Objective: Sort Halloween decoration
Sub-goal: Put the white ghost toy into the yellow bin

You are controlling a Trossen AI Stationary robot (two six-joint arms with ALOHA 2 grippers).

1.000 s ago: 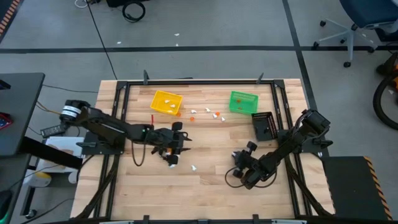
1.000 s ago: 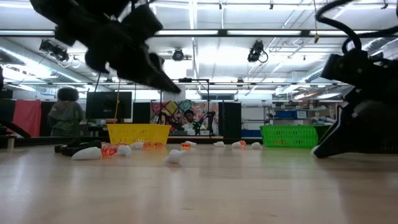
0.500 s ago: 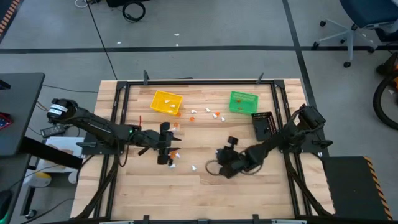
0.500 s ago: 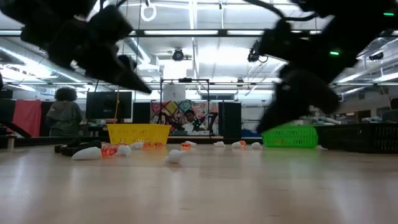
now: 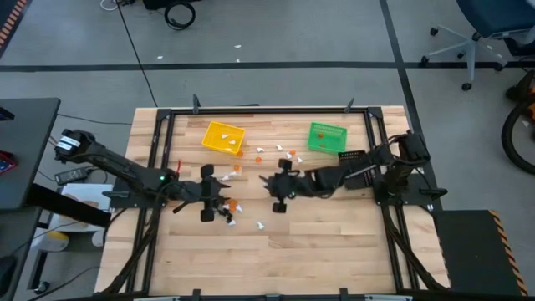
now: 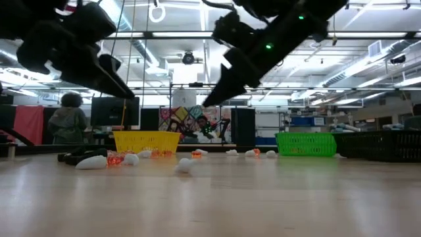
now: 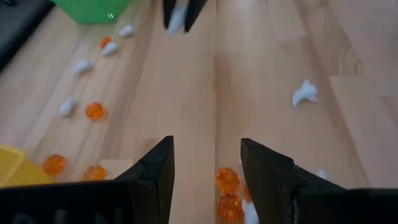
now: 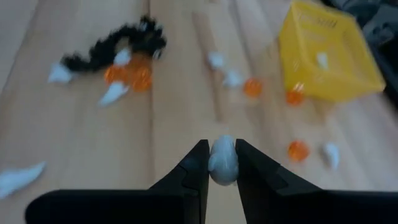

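Right arm has swung from table's near side to centre, carrying trinket.
Right gripper [image 8: 222, 163] pinches small white plastic trinket [image 8: 222, 160]; left gripper [image 7: 205, 163] partly open, empty, over orange beads [image 7: 227, 188].

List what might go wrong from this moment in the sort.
1. The right tool pinches a white trinket only at its fingertips; it may slip out before reaching a bin.
2. The left tool hangs open over orange trinkets lying close together, so closing might catch two or knock one away.
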